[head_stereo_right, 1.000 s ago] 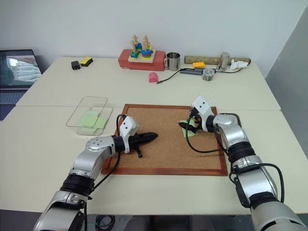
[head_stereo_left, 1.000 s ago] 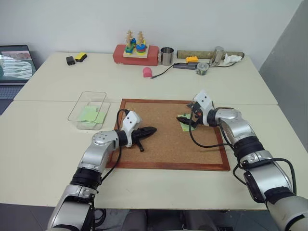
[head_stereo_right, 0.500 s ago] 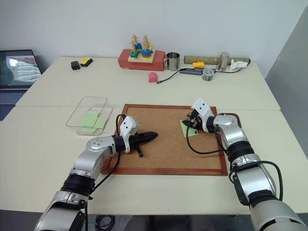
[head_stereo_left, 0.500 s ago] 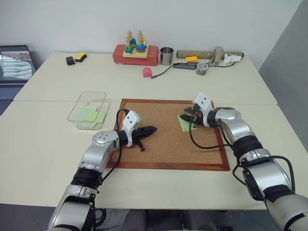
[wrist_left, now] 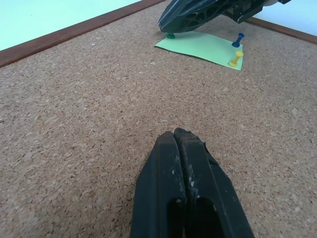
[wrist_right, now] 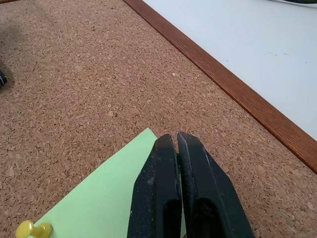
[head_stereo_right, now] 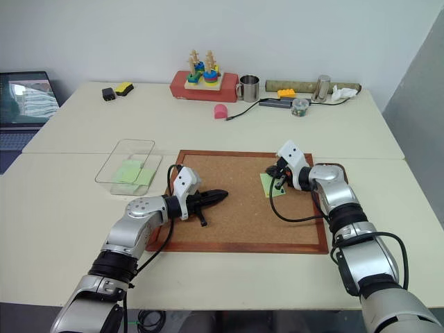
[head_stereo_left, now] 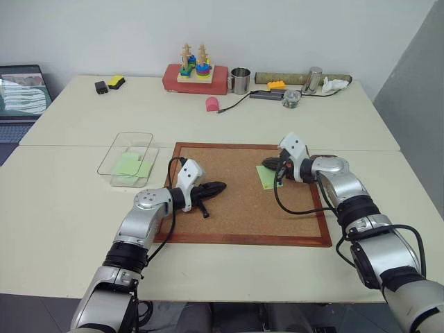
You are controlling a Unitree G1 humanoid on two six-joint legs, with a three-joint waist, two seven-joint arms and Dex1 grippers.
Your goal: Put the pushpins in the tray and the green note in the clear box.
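Clear box (head_stereo_left: pixel 129 158) on table, green slips inside

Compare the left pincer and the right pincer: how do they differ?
The left pincer hangs over bare corkboard; the right pincer sits at a corner of the green note, at a green pushpin. The left pincer points right, the right pincer points left. Both are shut.

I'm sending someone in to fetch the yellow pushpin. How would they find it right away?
Go to the corkboard in the middle of the table and find the green note pinned on it, under the right gripper. The yellow pushpin sits at one corner, next to a blue pushpin; the third pin is green.
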